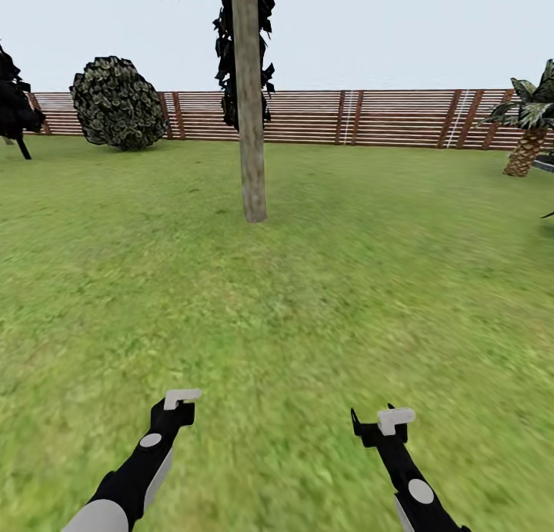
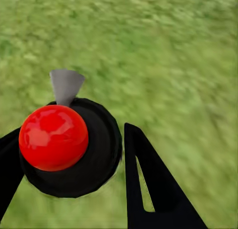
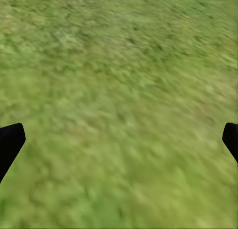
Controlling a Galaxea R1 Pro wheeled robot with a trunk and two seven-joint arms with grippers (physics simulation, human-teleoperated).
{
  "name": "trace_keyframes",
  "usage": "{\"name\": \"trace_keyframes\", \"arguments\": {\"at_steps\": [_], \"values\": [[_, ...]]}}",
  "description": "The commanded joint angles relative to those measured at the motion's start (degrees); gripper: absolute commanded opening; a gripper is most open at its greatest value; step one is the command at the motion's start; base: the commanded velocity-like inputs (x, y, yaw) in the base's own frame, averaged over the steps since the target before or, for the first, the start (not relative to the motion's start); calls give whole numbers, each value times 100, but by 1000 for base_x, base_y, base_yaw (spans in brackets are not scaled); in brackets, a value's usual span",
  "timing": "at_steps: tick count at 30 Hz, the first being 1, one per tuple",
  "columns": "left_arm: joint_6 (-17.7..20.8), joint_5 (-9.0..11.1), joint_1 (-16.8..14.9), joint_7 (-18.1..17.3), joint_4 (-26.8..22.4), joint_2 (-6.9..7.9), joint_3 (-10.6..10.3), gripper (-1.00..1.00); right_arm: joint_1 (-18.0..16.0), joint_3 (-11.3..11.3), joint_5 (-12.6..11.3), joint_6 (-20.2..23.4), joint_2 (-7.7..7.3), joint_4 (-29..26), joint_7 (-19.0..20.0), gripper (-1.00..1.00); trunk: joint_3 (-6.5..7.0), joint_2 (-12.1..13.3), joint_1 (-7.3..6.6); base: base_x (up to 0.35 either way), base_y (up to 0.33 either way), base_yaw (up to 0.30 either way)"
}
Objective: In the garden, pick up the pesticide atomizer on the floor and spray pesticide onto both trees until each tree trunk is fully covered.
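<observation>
Left end effector (image 2: 74, 154) grips the atomizer (image 2: 69, 147); right (image 3: 119, 144) open; trunk (image 1: 249, 109) ahead.

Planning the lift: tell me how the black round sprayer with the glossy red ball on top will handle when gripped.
The black round sprayer looks rigid, so it probably won't deform between the left gripper's fingers. Its curved body and glossy ball may slip or twist in a pinch. The grey nozzle juts sideways, so it could tilt that way.

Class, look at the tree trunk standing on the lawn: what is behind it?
Behind the tree trunk hangs dark jagged foliage, then the brown slatted fence and pale sky. The fence stretch directly behind the trunk is covered.
</observation>
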Motion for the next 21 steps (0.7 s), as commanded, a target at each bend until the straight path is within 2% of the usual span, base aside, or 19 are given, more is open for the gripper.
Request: {"name": "trace_keyframes", "arguments": {"at_steps": [1,21], "values": [[-18,-42,-3,13,4,-2,8,-100,-3,-13,55,-15,2,3,-2,100,-5,-1,2,338,0,0],[-18,-42,-5,13,4,-19,-11,-100,-3,4,55,-15,2,7,-2,100,-5,-1,2,338,0,0]]}}
